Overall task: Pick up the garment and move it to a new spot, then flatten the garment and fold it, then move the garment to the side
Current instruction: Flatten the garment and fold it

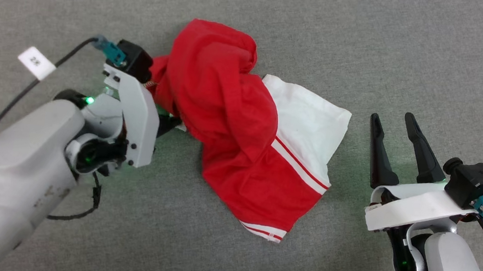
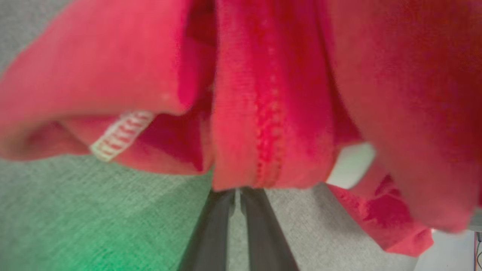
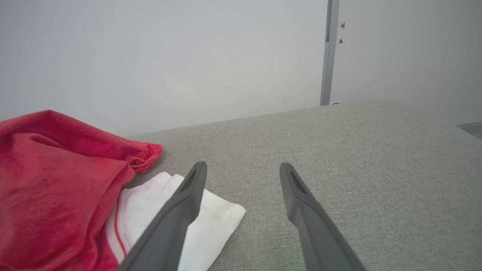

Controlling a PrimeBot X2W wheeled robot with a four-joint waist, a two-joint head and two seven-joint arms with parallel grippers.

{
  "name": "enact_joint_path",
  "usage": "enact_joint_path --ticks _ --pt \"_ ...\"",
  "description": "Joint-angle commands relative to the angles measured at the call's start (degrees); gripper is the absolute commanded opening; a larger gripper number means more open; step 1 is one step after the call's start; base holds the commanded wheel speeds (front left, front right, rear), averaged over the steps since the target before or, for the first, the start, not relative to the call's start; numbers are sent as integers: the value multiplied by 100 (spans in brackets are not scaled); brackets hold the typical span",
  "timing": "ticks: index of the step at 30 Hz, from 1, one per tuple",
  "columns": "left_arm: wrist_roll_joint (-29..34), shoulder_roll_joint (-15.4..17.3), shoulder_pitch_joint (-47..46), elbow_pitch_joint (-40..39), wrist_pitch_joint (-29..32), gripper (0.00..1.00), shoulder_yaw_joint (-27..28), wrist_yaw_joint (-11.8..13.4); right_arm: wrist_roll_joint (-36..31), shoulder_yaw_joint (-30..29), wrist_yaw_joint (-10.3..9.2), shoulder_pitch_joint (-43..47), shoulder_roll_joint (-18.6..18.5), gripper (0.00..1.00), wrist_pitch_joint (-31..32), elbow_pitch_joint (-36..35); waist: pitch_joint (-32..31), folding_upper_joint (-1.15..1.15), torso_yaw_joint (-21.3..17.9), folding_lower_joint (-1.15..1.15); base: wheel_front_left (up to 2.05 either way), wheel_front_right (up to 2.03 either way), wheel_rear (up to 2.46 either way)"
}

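where the grey, coarse-woven surface [image 1: 411, 54] spreads flat and wide, one garment [image 1: 225, 120] lies crumpled near its middle: soft red knit bunched into a rounded hump, one white sleeve [image 1: 310, 120] lying flat at its right, striped trim [image 1: 299, 164] along two edges. of the two grippers, the left gripper [image 2: 237, 191] is clenched on a stitched red hem [image 2: 269, 150] at the bundle's left side, its two tapered dark fingers nearly meeting. the right gripper [image 1: 392, 120] sits released near the sleeve, apart from it, its two smooth pointed fingers spread. one small white label [image 1: 36, 62] clings to a black cable [image 1: 6, 106].
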Motion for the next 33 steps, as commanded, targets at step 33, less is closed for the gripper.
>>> enact_joint_path --ticks 33 --pt "-777 2192 1238 -1561 121 0 452 983 -344 -280 -11 449 11 100 477 -178 -1086 0 950 0 0 0 0"
